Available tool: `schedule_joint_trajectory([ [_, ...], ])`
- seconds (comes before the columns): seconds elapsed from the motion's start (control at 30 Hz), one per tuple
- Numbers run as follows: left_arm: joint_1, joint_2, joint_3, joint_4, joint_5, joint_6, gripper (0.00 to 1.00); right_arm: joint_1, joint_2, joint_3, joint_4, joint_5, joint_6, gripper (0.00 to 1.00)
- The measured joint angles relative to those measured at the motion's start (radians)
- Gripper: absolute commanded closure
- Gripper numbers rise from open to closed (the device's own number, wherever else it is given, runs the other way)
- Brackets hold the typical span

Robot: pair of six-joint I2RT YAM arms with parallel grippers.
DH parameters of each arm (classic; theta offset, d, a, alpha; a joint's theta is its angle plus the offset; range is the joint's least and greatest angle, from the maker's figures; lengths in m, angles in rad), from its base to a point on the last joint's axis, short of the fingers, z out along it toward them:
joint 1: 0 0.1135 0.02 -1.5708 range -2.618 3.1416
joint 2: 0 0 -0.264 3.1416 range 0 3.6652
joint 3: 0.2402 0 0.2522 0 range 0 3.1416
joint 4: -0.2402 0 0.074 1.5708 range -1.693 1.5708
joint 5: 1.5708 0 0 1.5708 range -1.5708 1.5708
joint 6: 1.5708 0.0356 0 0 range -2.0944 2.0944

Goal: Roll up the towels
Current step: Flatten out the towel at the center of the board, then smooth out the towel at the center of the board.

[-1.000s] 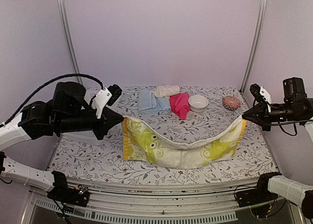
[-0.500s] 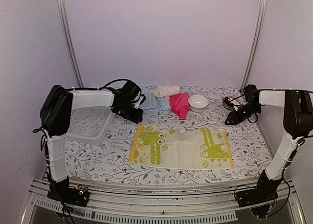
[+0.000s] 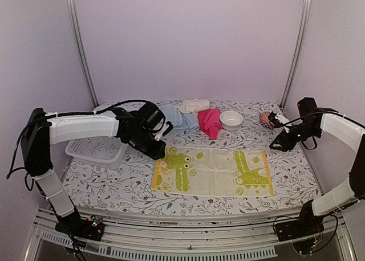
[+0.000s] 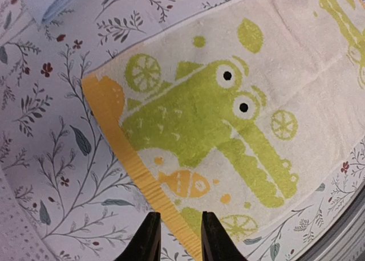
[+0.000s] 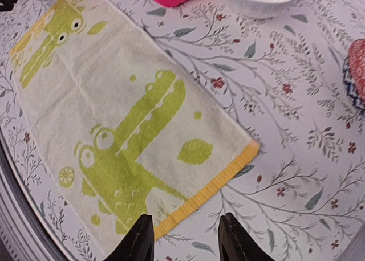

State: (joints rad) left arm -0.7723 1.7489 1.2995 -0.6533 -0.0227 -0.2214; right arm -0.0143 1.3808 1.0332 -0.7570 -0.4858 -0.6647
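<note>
Yellow-green towel (image 3: 211,171) lies flat on counter (image 3: 108,184), not yet rolled; pink towel (image 3: 209,121), blue towel (image 3: 182,119), cream towel (image 3: 194,105) heaped at rear. L & R jaws released, empty; most work left.

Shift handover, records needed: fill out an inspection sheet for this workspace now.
Surface: floral table covering, flat.
Job's things: crocodile towel spread flat, unrolled; light blue towel, pink towel and cream towel at the back.
Clutter: white bowl, red patterned object, white basket at left.
Hands: left hand and right hand open, empty, by the crocodile towel's short ends.
Cables: black cable along left arm.
Surroundings: plain walls, metal poles at back corners.
</note>
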Motion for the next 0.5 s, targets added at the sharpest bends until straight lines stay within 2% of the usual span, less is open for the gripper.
schedule_joint_trajectory([
  [0.1,-0.017,-0.028,-0.068,0.0,0.034,-0.017,0.89,0.002,-0.012,-0.071,-0.088,-0.029,-0.083,0.66],
  [0.23,-0.042,-0.027,-0.164,0.013,0.061,-0.053,0.92,0.023,-0.014,-0.149,-0.173,-0.049,-0.182,0.74],
  [0.5,-0.072,0.016,-0.231,0.052,0.082,-0.068,0.96,0.084,-0.016,-0.247,-0.217,-0.024,-0.318,0.77],
])
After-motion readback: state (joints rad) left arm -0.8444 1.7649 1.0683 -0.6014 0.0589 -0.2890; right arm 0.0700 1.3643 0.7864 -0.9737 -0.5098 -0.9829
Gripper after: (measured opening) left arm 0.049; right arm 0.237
